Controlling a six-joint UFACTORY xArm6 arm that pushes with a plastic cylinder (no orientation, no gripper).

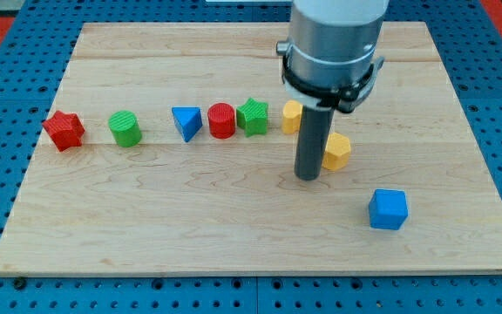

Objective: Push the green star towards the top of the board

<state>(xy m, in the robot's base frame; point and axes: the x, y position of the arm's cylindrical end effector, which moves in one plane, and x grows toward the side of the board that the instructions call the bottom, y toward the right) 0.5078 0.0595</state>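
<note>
The green star [253,117] lies near the middle of the wooden board [146,218], touching a red cylinder [221,120] on its left. My tip [308,175] rests on the board below and to the right of the star, apart from it. A yellow block [292,116] sits just right of the star, partly hidden behind the rod. Another yellow hexagonal block [337,151] is right beside the rod on its right.
A blue triangle [186,122], a green cylinder [125,128] and a red star [64,130] form a row to the left. A blue cube [388,209] lies at the lower right. The arm's grey body [334,44] covers the board's top centre.
</note>
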